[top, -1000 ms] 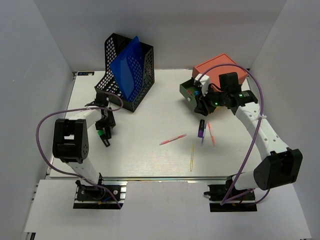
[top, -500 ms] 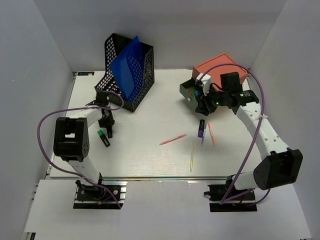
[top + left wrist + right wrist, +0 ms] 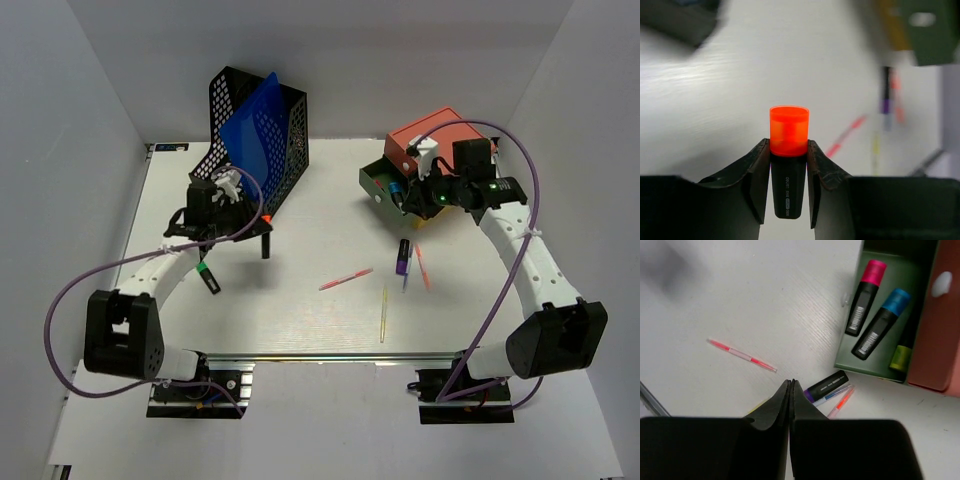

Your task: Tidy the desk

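1. Since half a second ago, the left arm has swung up and to the right from its low spot by the green highlighter [image 3: 207, 277]. The right arm has shifted only slightly, by the red box [image 3: 440, 135].
2. The left gripper [image 3: 788, 155] is clamped on an orange-capped highlighter [image 3: 789, 131], gripping the black barrel just below the cap.
3. The right gripper [image 3: 790, 385] is pressed closed and empty. It hovers over the tabletop [image 3: 300, 320] beside the green tray [image 3: 875, 367], which already holds pink, blue and yellow-green markers.
4. The tabletop spreads under both arms. The green highlighter, a purple marker [image 3: 402, 257], a pink pen [image 3: 345, 279] and a yellow pen [image 3: 384, 313] lie loose on it.
5. Risk: the left wrist view is smeared, which suggests a quick swing, so the highlighter could twist or slip in the two-finger hold.
6. Risk: the carrying arm is just beside the black mesh file holder [image 3: 290, 130] and could clip it.
7. Risk: if the left arm heads for the tray, it could run into the right arm parked there.
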`<action>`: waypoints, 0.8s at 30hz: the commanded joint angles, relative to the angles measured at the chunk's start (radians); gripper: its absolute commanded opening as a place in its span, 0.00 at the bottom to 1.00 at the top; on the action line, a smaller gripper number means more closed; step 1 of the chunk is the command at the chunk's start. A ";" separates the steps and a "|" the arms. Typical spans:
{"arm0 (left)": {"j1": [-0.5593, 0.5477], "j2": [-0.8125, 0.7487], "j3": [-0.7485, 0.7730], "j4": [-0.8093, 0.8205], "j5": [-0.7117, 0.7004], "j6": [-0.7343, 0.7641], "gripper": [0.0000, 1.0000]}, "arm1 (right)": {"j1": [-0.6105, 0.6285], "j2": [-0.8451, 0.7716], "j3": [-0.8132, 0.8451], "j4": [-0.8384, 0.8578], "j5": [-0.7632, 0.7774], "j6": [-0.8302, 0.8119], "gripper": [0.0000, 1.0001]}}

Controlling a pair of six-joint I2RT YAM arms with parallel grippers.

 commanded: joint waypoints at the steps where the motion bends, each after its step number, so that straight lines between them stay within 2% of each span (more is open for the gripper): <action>1: -0.061 -0.046 -0.030 0.289 0.230 -0.173 0.07 | -0.025 -0.019 0.068 0.057 0.019 0.086 0.00; 4: -0.130 0.000 0.057 0.380 0.246 -0.264 0.07 | -0.043 -0.021 0.081 0.055 0.012 0.095 0.00; 9: -0.270 0.203 0.255 0.443 0.231 -0.339 0.07 | -0.047 -0.045 0.073 0.040 0.022 0.074 0.00; 13: -0.333 0.341 0.405 0.528 0.188 -0.412 0.07 | -0.048 -0.099 0.044 0.037 0.057 0.041 0.00; 21: -0.411 0.623 0.683 0.771 0.003 -0.682 0.07 | -0.048 -0.185 -0.014 0.020 0.116 0.032 0.00; 24: -0.424 0.724 0.789 0.782 -0.051 -0.762 0.08 | -0.050 -0.209 -0.030 0.021 0.133 0.032 0.00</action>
